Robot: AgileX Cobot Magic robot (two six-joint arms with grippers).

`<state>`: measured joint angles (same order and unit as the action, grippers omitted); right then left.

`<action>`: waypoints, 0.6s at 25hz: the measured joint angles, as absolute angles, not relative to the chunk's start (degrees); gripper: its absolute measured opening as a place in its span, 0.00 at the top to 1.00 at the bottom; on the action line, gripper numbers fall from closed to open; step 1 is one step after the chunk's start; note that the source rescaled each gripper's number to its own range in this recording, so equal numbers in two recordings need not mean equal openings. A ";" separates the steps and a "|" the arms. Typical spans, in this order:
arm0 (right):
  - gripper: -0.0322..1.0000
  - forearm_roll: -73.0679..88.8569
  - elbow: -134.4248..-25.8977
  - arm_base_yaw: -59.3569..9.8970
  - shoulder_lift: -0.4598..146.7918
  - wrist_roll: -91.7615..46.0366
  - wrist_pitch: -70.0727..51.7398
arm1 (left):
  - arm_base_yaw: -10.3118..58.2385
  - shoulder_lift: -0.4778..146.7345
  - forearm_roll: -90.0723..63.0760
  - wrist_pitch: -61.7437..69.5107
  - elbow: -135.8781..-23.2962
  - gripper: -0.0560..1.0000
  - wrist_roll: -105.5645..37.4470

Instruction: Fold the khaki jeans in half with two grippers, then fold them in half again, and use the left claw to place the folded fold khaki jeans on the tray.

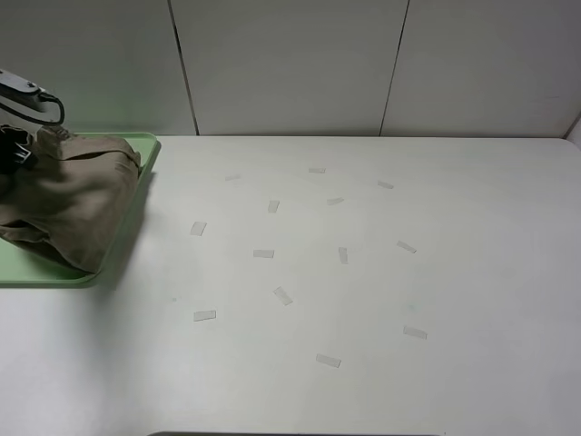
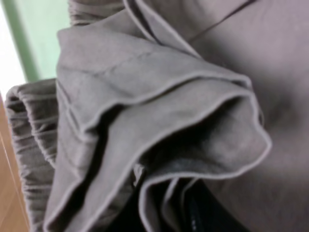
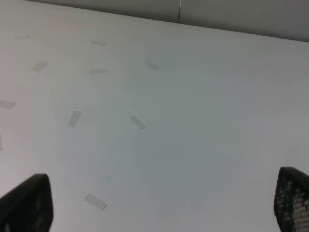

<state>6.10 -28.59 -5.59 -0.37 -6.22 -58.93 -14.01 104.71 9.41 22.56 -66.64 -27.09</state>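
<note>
We are seeing the jeans (image 1: 68,195) lying bunched in soft khaki folds on the tray (image 1: 136,195), a pale green rectangle with a low rim at the table's (image 1: 363,272) left edge. Our left tool (image 1: 18,150) is gripping the jeans, its tips buried in stitched hems and gathered waistband. Our right tool (image 3: 159,205) is hanging wide apart over bare white table dotted with tape strips (image 1: 263,253).

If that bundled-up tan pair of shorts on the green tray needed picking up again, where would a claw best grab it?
Probably the stacked folded edges of the khaki jeans, pinched from above: the left wrist view shows several layers bunched there, so one pinch could catch them all over the tray.
</note>
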 joint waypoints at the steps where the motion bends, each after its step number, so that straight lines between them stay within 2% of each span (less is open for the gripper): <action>1: 0.00 6.10 -28.59 -5.59 -0.37 -6.22 -58.93 | -14.11 104.71 9.41 22.08 -66.64 0.95 -27.09; 10: 0.00 6.10 -28.59 -5.59 -0.37 -6.22 -58.93 | -14.22 104.71 9.66 17.74 -66.64 0.95 -25.76; 15: 0.00 6.10 -28.59 -5.59 -0.37 -6.22 -58.93 | -14.22 105.32 8.35 17.37 -66.64 0.95 -30.40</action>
